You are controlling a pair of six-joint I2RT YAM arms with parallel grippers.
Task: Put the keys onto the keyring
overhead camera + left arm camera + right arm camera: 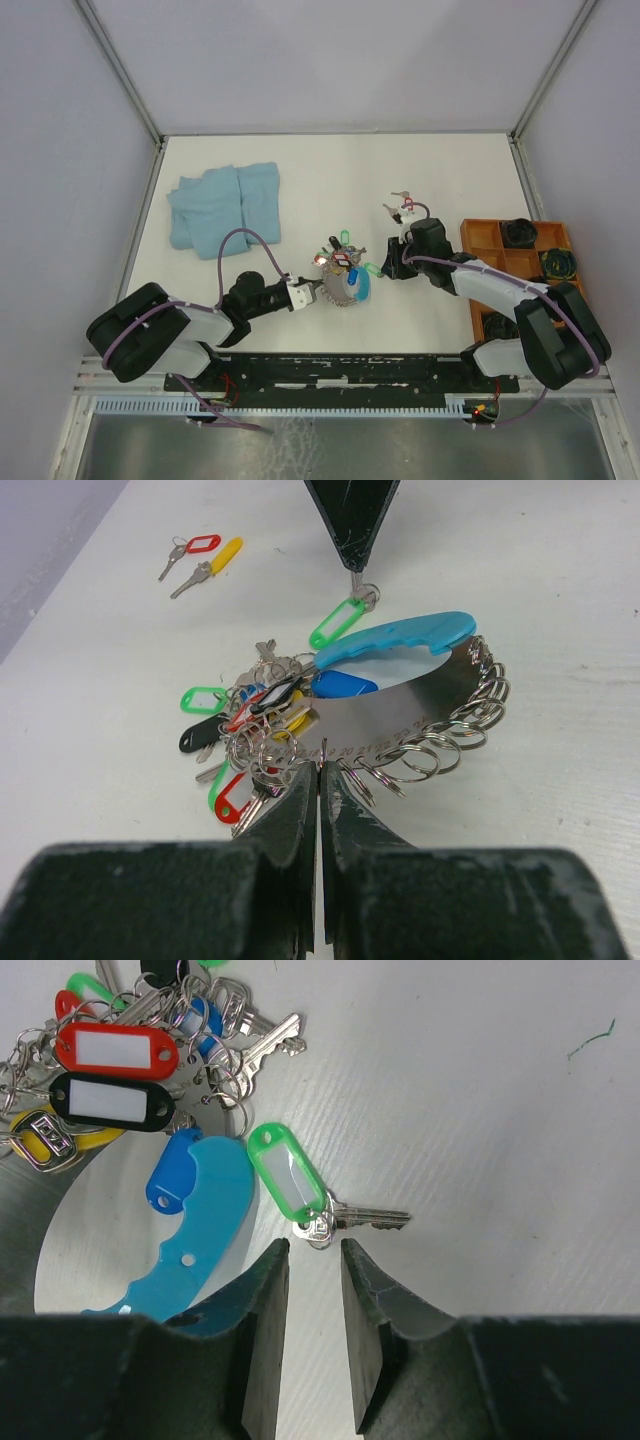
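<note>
1. While the left gripper (320, 770) is pinched tight on the thin metal band of the keyring (400, 715), it holds the big bunch up above the table (300, 160)
2. The right gripper (312, 1252) has its two fingers a little way apart with nothing between them; the small ring of the green-tag key (290, 1175) lies just in front of the tips
3. I think the step now is picking up that key, which lies flat, just beside the blue handle (200, 1220) of the keyring and not yet on it
4. Next, the right fingers need to go down over the small ring or the tag and close, then bring the key to one of the empty-looking loops on the band
5. Room is tight on the keyring side, so a finger could bump the blue handle; the other side is bare table
6. Two more keys (222, 556) lie farther off, well apart from the bunch; a blue cloth (225, 210) and an orange tray (482, 238) sit off to the sides, out of the way
</note>
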